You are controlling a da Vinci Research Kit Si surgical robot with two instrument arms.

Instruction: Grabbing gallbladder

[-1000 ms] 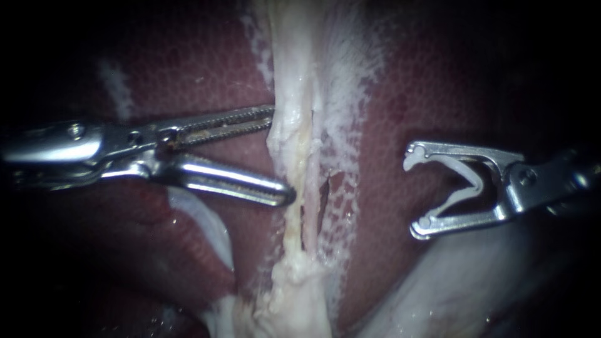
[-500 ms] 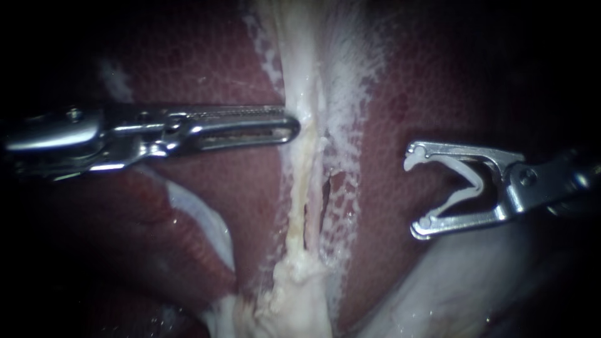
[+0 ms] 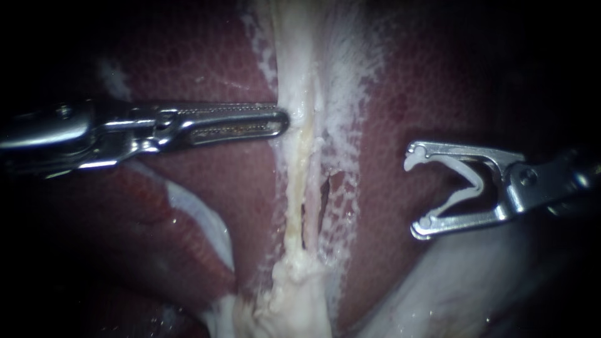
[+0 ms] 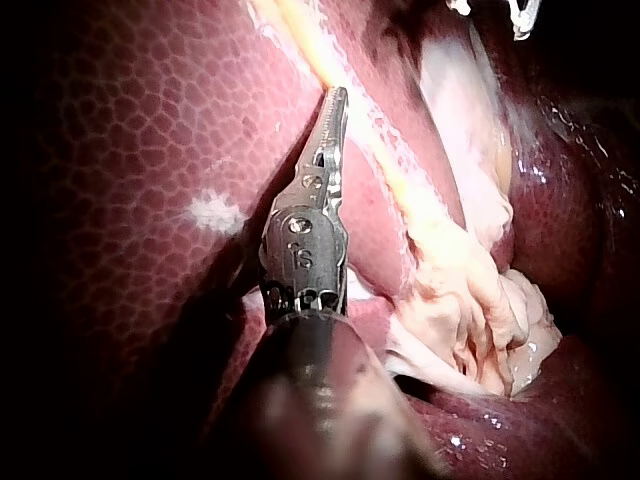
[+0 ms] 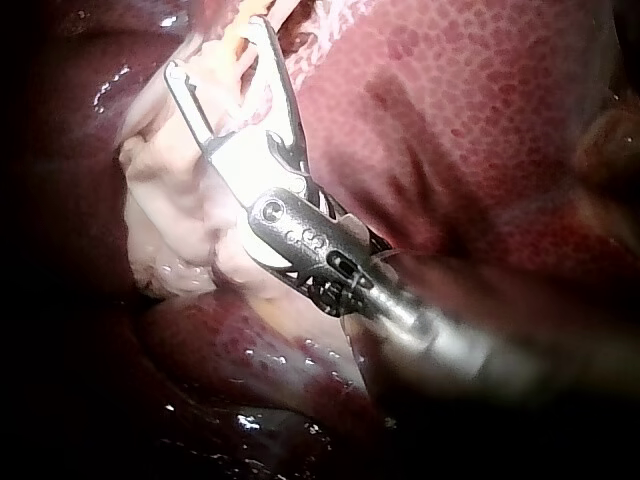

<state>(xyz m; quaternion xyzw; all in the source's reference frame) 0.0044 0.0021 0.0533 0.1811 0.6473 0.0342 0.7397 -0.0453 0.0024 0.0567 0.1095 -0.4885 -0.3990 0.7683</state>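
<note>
A pale strand of gallbladder tissue runs down the middle of the dark red liver and ends in a bunched pale lump. My left instrument comes in level from the left, its jaws together and pinching the strand's left edge. In the left wrist view the same jaws lie flat, with the tip against the yellowish strand. My right instrument hangs right of the strand and clear of it. Its jaws stand wide, with a white clip seated between them and touching both.
A narrow slit shows in the webby white film right of the strand. A pale liver edge curves at the lower left, and a smooth pale surface lies under the right instrument. In the right wrist view, bunched tissue sits beside the jaws.
My left jaws, open a second ago beside the strand, have shut on its left edge and drawn slightly left. The strand looks narrower there. The right instrument has not moved.
</note>
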